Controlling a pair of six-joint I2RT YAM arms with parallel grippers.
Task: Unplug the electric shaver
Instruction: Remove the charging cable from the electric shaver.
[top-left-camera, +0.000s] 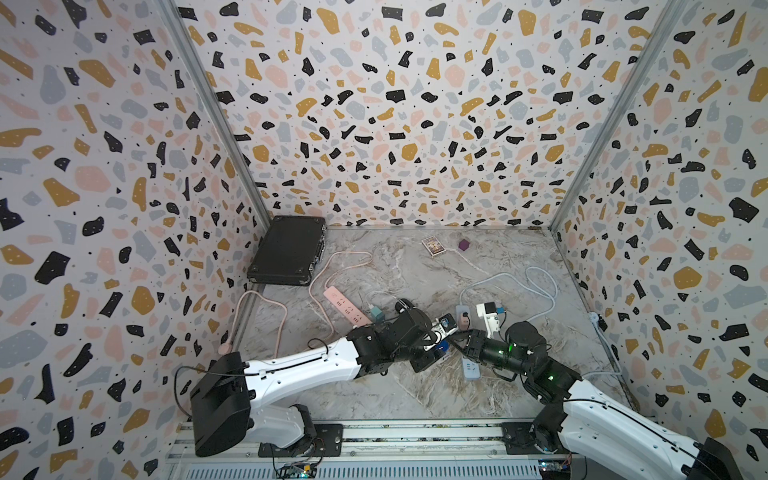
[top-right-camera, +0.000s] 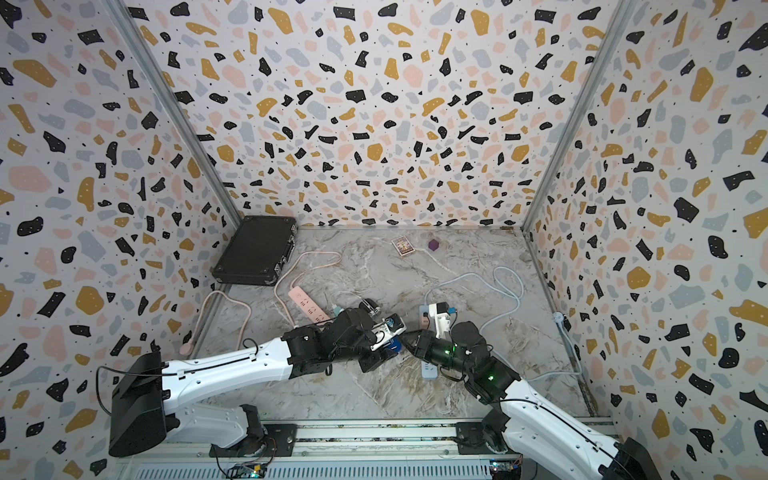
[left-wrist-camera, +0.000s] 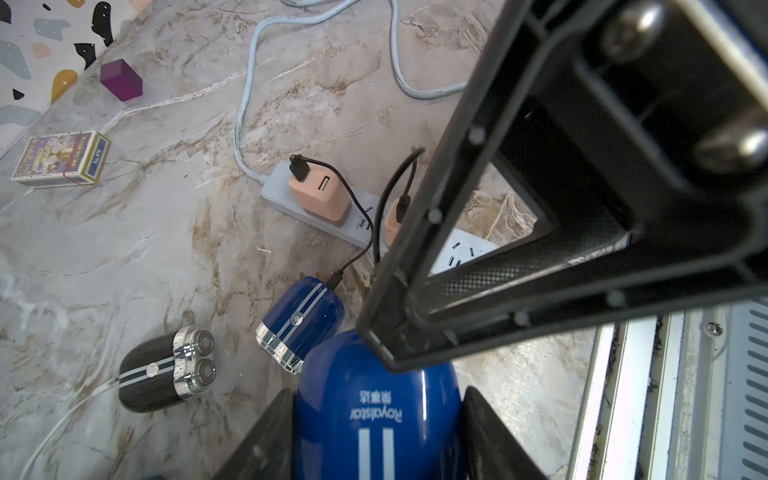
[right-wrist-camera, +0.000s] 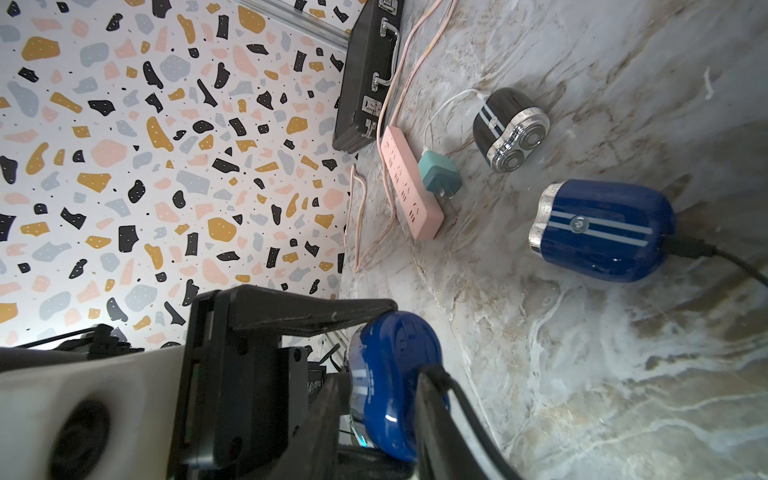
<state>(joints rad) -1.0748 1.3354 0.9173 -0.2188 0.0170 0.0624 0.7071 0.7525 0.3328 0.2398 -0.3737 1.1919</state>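
Near edge of worktop (top-left-camera: 415, 399) was bare, w/ the most free room there and toward the near-right corner. Just beyond, mid-worktop, L gripper (left-wrist-camera: 378, 392) was clamped on the blue shaver (left-wrist-camera: 353, 374), fingers tight on both sides of its body. R gripper (right-wrist-camera: 380, 380) sat at that shaver's cable end, a finger either side; couldn't tell if they'd pinched anything. Grey strip (left-wrist-camera: 328, 226) ran right beside them, so little room there.

Counts:
- 3 shavers: held one, 2nd blue shaver (left-wrist-camera: 301, 320) w/ black cable (left-wrist-camera: 361, 232) plugged in, black shaver (left-wrist-camera: 166, 370).
- 2 strips: grey, plus pink strip (right-wrist-camera: 409, 191).
- 2 chargers on grey strip: pink charger (left-wrist-camera: 318, 199), 2nd pink charger (left-wrist-camera: 391, 226).
- 1 teal plug (right-wrist-camera: 438, 172), loose, just beside pink strip.

Far-left corner: black case (top-left-camera: 289, 251). By far edge: card box (top-left-camera: 432, 246), purple cube (top-left-camera: 464, 245).
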